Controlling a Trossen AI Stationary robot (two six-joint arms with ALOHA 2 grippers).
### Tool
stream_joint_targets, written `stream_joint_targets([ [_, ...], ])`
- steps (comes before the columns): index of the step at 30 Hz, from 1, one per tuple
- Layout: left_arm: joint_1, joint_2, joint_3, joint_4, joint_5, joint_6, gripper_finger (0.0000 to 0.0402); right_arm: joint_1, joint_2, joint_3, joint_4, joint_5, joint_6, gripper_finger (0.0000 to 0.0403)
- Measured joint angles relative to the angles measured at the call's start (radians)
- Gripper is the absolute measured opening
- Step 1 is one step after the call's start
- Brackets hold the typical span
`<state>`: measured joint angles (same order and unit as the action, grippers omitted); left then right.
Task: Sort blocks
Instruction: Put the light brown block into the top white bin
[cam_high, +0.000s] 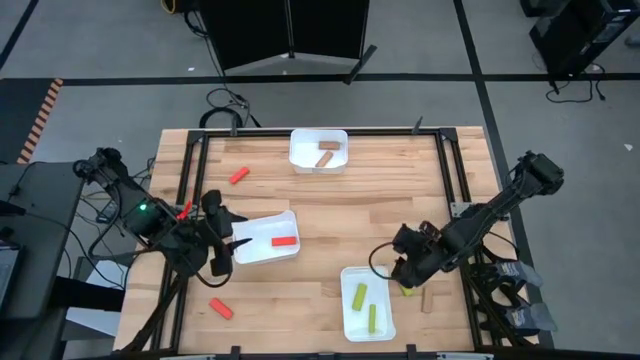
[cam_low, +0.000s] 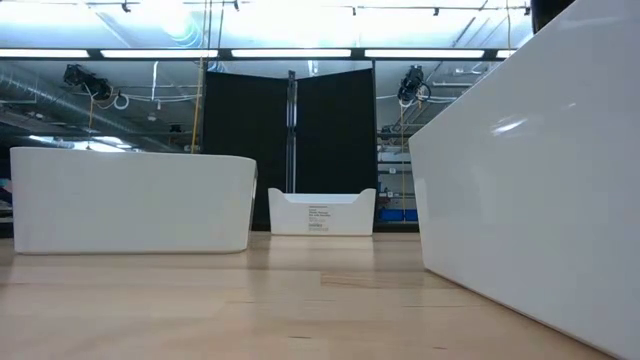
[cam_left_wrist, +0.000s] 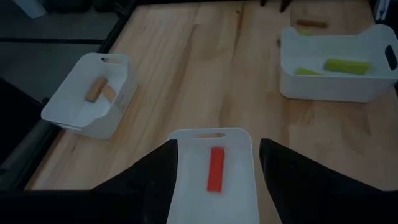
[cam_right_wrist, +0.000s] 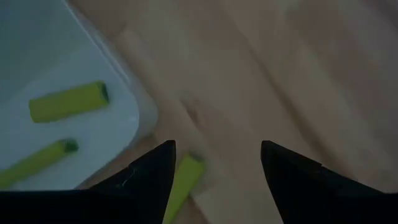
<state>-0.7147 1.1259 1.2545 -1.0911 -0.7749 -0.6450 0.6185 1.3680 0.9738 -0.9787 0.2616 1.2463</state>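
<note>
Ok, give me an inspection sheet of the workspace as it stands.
Surface: wooden table, bare between trays.
Job's things: red block in left tray; two green blocks in near tray; tan blocks in far tray; loose reds; loose green; loose tan.
Clutter: nothing seen.
Grippers: left gripper open over left tray; right gripper open above loose green.
Cables: black cable on floor.
Surroundings: black panel.

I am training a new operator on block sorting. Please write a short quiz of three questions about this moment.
1. True or false: the tray by the left gripper holds a red block.
2. How many yellow-green blocks lie in the tray near the right gripper?
3. The tan blocks lie in: A) far tray, B) near tray.

Key: 1 true; 2 two; 3 A.
</note>
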Motion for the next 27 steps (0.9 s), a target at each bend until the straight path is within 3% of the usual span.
stream_joint_targets([
  [7,0.000,0.000,0.000,0.000,-0.031,0.010,0.0232,0.130,0.044,0.019,-0.060,-0.047,0.250,0.0248],
  [12,0.000,0.000,0.000,0.000,-0.043,0.014,0.0232,0.254,0.067,0.019,-0.142,-0.057,0.571,0.0248],
  [17,0.000,0.000,0.000,-0.003,-0.068,0.016,0.0232,0.340,0.105,0.018,-0.163,-0.132,0.841,0.0248],
  [20,0.000,0.000,0.000,-0.003,-0.088,0.024,0.0232,0.354,0.146,0.018,-0.118,-0.206,0.883,0.0248],
  [27,0.000,0.000,0.000,-0.003,-0.105,0.035,0.0232,0.335,0.243,0.018,0.017,-0.189,0.908,0.0248],
])
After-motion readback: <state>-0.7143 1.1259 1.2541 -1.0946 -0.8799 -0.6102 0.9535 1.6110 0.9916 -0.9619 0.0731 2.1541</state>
